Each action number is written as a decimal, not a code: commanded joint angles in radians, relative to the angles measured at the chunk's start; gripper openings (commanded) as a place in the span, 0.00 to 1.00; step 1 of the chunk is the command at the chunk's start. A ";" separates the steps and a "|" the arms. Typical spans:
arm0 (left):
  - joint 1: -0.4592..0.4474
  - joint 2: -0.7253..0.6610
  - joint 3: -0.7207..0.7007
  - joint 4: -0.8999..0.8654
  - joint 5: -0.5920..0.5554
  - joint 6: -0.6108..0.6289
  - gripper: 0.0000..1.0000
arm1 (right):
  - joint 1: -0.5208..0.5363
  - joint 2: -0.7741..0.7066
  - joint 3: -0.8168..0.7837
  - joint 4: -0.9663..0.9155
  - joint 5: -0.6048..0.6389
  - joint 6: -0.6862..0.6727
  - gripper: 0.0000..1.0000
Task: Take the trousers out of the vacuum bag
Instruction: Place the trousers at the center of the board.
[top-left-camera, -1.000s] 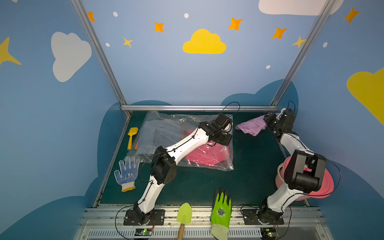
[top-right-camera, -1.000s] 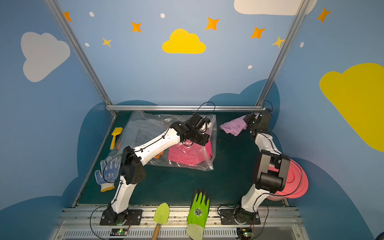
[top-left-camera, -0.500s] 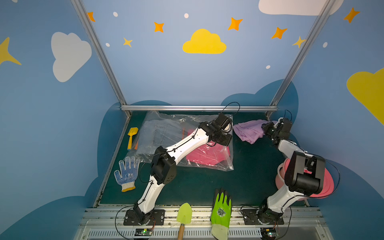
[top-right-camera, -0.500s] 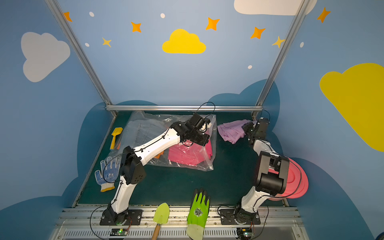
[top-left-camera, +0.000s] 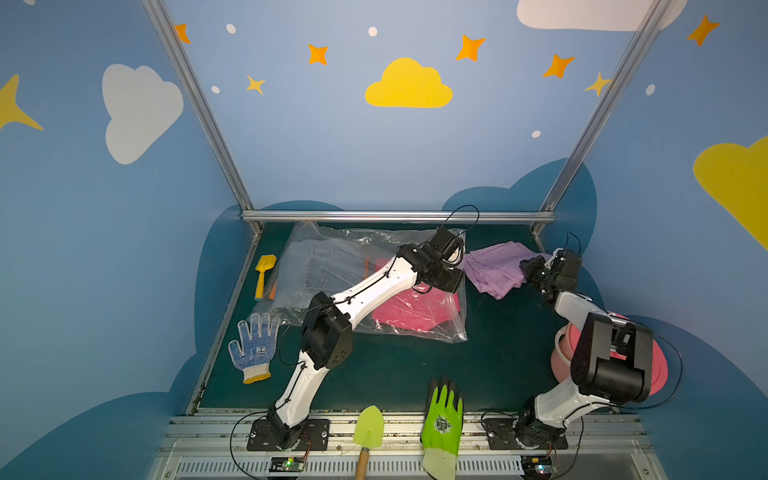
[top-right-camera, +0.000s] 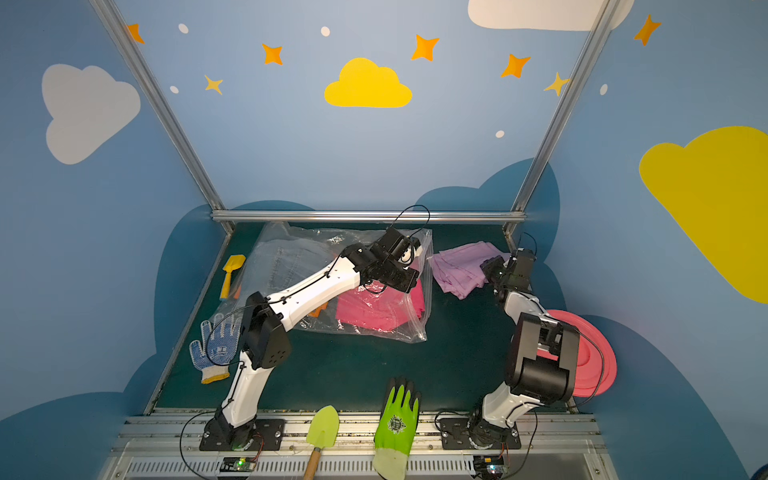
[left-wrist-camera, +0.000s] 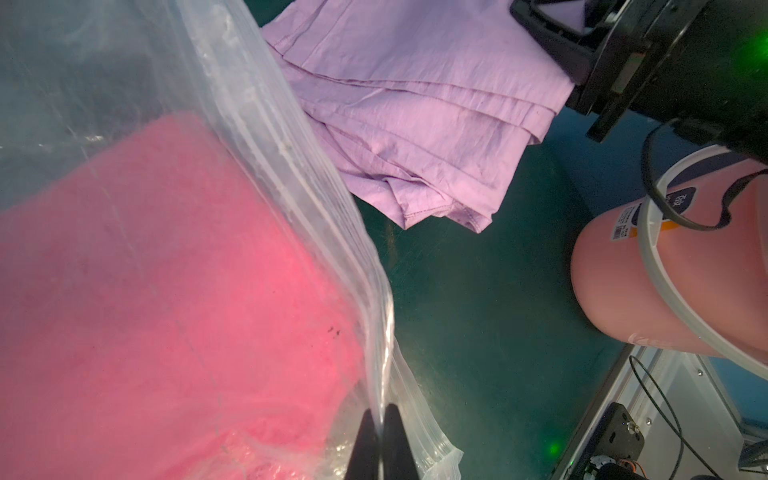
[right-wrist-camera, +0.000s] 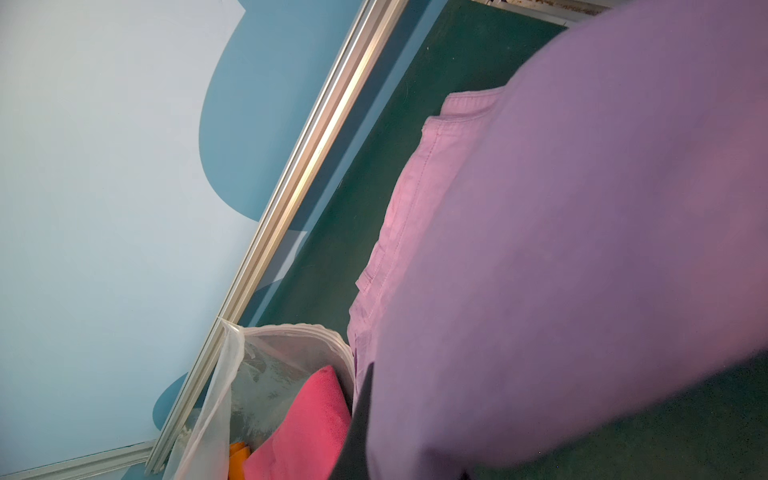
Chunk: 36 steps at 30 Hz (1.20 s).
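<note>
1. A dotted white glove (top-left-camera: 254, 349) and a yellow toy spade (top-left-camera: 264, 272) lie on the green table (top-left-camera: 415, 374), just beside the left side of the vacuum bag (top-left-camera: 361, 249). A green glove (top-left-camera: 442, 415) and a green trowel (top-left-camera: 368, 424) lie at the near edge between the arm bases. A pink bucket (top-left-camera: 559, 359) stands behind the right arm's elbow.
2. The left arm stretches diagonally over the middle of the bag and hides part of what is inside.
3. The left gripper (left-wrist-camera: 380, 436) is fully closed, its dark fingertips pinching the lip of the bag's zip edge near a corner.
4. The right arm is folded, with its wrist near the far right corner. The right gripper (top-left-camera: 528, 268) is closed on the edge of the lilac trousers (top-left-camera: 494, 268). These lie outside the bag on the table, just beside its zip edge, and their cloth fills most of the right wrist view.
5. The hot pink trousers (left-wrist-camera: 166, 291) sit inside the bag, right behind the pinched lip. The denim trousers (top-left-camera: 320, 266) lie deeper in, towards the far left. Only slivers of the orange trousers (top-right-camera: 318, 309) show beside the left arm.
</note>
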 joint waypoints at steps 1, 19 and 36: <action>0.006 -0.041 -0.013 -0.006 0.009 0.012 0.05 | 0.006 -0.046 -0.024 -0.009 -0.002 -0.013 0.00; 0.005 -0.052 -0.031 -0.001 0.013 0.012 0.05 | 0.017 -0.038 -0.121 -0.020 0.035 -0.016 0.05; 0.006 -0.041 -0.012 -0.013 0.008 0.015 0.05 | 0.016 0.020 -0.158 -0.021 0.031 -0.016 0.24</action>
